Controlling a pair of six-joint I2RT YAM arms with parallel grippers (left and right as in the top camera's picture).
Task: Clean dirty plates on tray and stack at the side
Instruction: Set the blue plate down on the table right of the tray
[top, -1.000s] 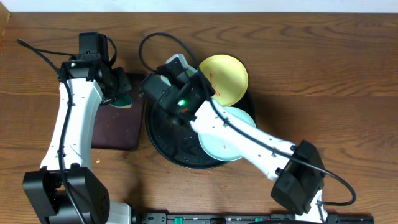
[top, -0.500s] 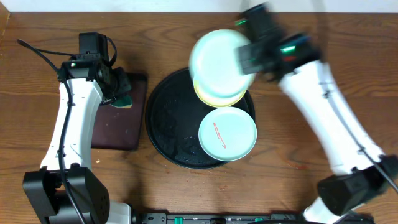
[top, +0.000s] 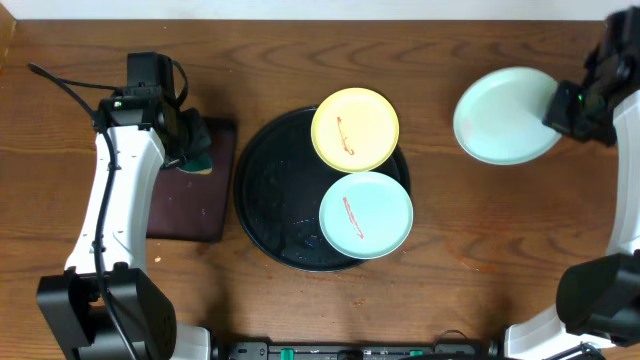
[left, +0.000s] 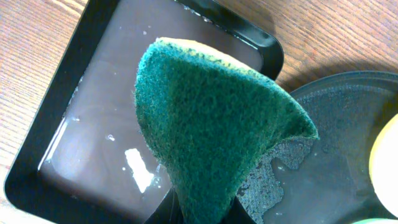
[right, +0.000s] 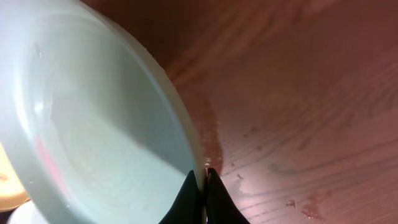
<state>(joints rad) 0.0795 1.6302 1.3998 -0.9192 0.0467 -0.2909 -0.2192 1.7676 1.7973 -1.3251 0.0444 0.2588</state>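
Note:
The black round tray (top: 262, 195) holds a red-streaked pale yellow plate (top: 355, 129) at its far right rim and a red-streaked mint-blue plate (top: 366, 214) at its near right. My right gripper (top: 556, 105) is shut on the rim of a second mint-blue plate (top: 500, 116), holding it over the table at the far right; in the right wrist view the plate (right: 93, 118) fills the left side, pinched between the fingers (right: 203, 180). My left gripper (top: 193, 150) is shut on a green sponge (left: 211, 118) over the small brown tray (left: 93, 124).
The small rectangular dark-brown tray (top: 185, 205) lies left of the black tray, wet inside. Damp smears mark the wood (right: 298, 143) under the held plate.
My right arm has swung from the black tray to the far right, carrying the mint-blue plate with it. The yellow plate is now uncovered. The left arm has not moved.

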